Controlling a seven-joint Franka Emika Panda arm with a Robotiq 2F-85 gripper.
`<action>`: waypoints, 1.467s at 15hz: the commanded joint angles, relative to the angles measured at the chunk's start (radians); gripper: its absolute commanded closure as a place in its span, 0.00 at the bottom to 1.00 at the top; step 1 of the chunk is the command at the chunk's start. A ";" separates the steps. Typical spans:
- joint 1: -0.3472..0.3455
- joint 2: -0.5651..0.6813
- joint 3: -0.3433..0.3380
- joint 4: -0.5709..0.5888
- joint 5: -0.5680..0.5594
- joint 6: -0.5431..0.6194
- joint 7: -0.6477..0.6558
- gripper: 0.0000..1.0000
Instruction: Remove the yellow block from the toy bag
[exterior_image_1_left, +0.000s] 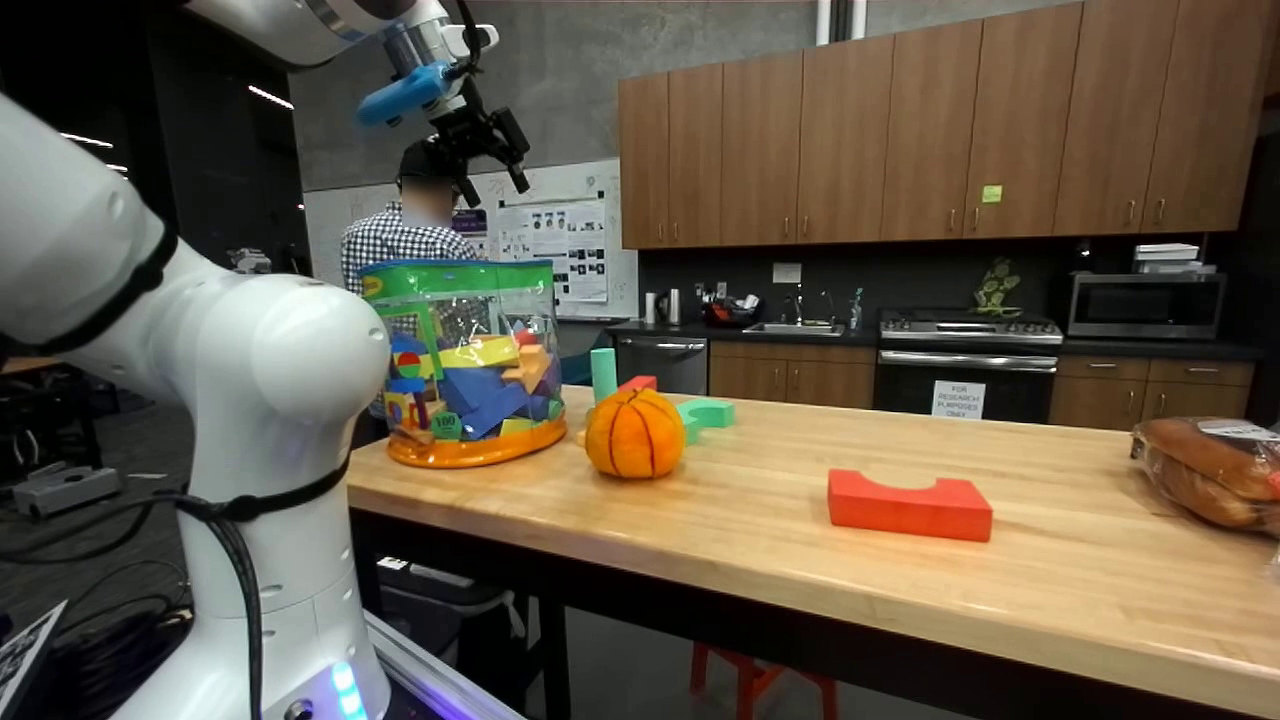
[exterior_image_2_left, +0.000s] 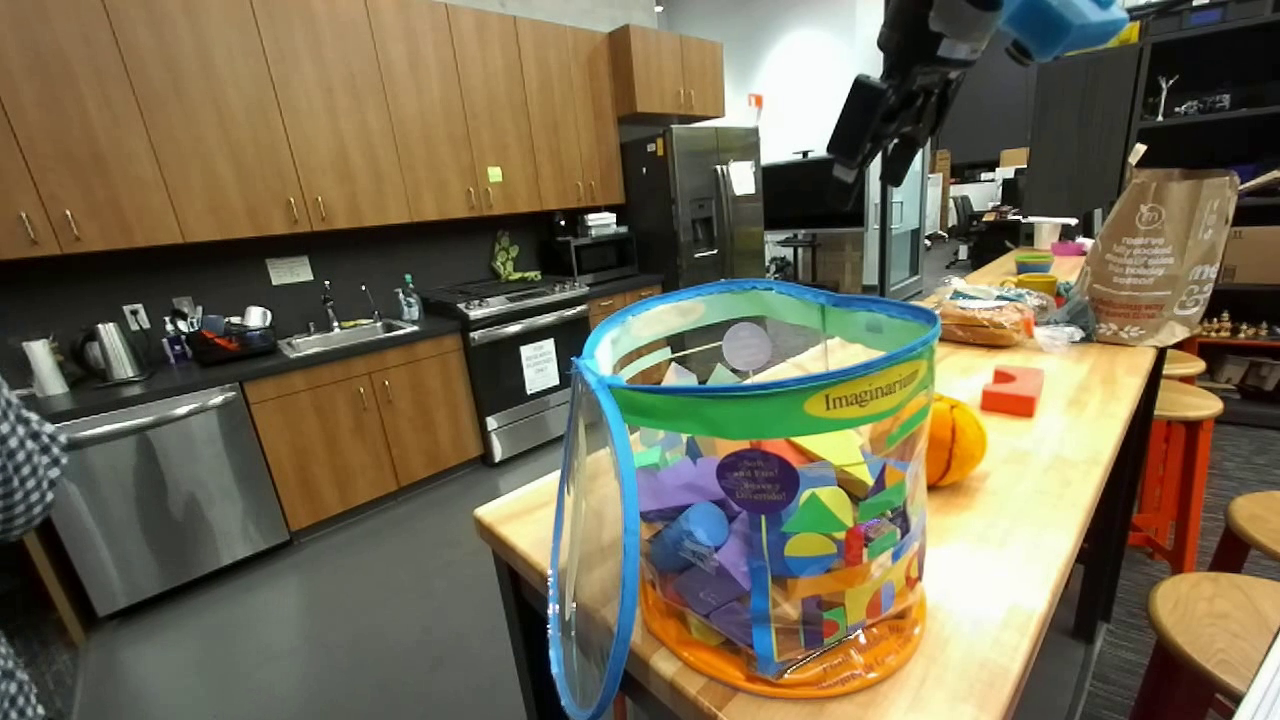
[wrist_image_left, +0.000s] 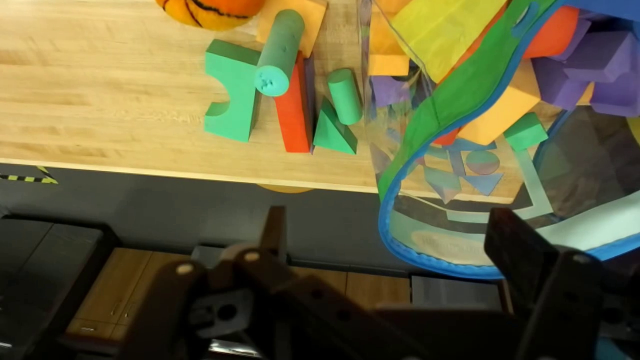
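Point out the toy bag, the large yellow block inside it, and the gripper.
Toy bag (exterior_image_2_left: 720, 414): an exterior view, on its green rim band.
Large yellow block (wrist_image_left: 447, 32): wrist view, on its broad face.
Gripper (exterior_image_1_left: 496, 193): an exterior view, midway between its fingertips.

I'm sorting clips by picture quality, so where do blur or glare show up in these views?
Wrist view: the gripper up close is dark and soft, while the green arch block looks sharper; in an exterior view, glare whitens the tabletop beside the toy bag; in an exterior view, the person's face is blurred out.
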 joint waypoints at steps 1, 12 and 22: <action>0.005 0.002 -0.003 0.003 -0.005 -0.002 0.004 0.00; -0.031 0.122 0.011 0.190 -0.065 -0.031 -0.019 0.00; 0.029 0.540 0.126 0.652 -0.091 -0.232 -0.049 0.00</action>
